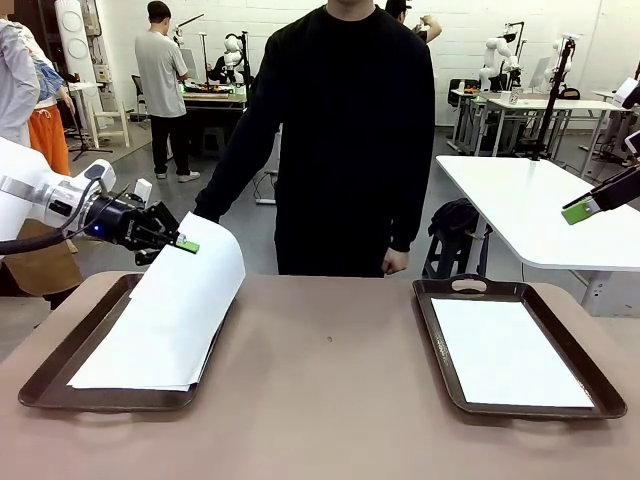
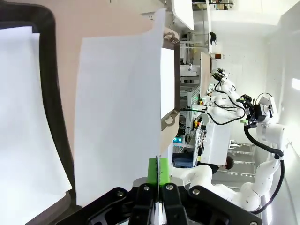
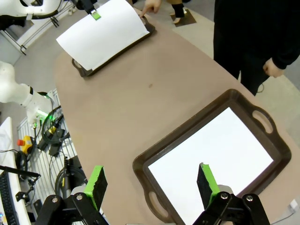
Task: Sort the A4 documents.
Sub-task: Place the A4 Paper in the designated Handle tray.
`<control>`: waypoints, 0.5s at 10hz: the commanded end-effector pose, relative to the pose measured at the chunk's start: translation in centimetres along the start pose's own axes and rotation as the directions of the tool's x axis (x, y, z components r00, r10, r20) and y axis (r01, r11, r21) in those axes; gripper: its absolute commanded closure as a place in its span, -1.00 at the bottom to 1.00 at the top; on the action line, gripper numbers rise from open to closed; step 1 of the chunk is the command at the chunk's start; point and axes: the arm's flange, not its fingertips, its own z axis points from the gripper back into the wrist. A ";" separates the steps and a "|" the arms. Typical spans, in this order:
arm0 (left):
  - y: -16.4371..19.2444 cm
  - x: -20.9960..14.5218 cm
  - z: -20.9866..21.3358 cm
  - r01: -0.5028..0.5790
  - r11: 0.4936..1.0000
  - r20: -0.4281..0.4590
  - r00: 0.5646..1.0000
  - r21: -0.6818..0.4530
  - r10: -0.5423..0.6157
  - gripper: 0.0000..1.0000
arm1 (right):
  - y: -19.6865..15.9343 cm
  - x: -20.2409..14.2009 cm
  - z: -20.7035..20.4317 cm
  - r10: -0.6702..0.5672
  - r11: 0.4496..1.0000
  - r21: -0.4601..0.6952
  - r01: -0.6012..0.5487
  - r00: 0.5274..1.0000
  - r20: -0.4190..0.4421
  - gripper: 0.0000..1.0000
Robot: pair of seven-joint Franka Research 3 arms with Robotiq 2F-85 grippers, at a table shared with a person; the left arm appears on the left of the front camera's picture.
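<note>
My left gripper (image 1: 186,243) is shut on the edge of one white A4 sheet (image 1: 190,300) and holds it raised and curled over the left tray (image 1: 45,385). More sheets (image 1: 110,378) lie flat in that tray under it. In the left wrist view the green pads (image 2: 153,171) pinch the sheet (image 2: 117,117) at its near edge. Another sheet (image 1: 505,352) lies flat in the right tray (image 1: 440,350). My right gripper (image 1: 577,211) hangs open high at the right, above that tray (image 3: 187,131) and its sheet (image 3: 215,157), with nothing between its fingers (image 3: 97,183).
A person in black stands at the far side of the table. One hand (image 3: 151,6) is by the left tray's far corner, the other (image 1: 396,262) hangs down. The brown tabletop (image 1: 330,370) lies bare between the trays. A white table (image 1: 540,205) stands behind at the right.
</note>
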 end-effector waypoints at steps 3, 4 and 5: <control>2.8 0.0 0.7 -0.002 0.993 -0.048 0.999 0.118 0.008 0.98 | 0.0 0.0 -0.1 0.003 1.000 0.006 -0.003 1.000 0.003 -1.00; 3.1 0.4 1.3 -0.001 0.990 -0.026 1.000 0.143 0.004 0.98 | 0.0 0.0 -0.1 0.003 1.000 0.006 -0.003 1.000 0.003 -1.00; 3.1 0.7 1.6 0.009 0.983 -0.023 1.000 0.184 -0.005 0.98 | 0.0 0.0 -0.1 0.003 1.000 0.006 -0.003 1.000 0.003 -1.00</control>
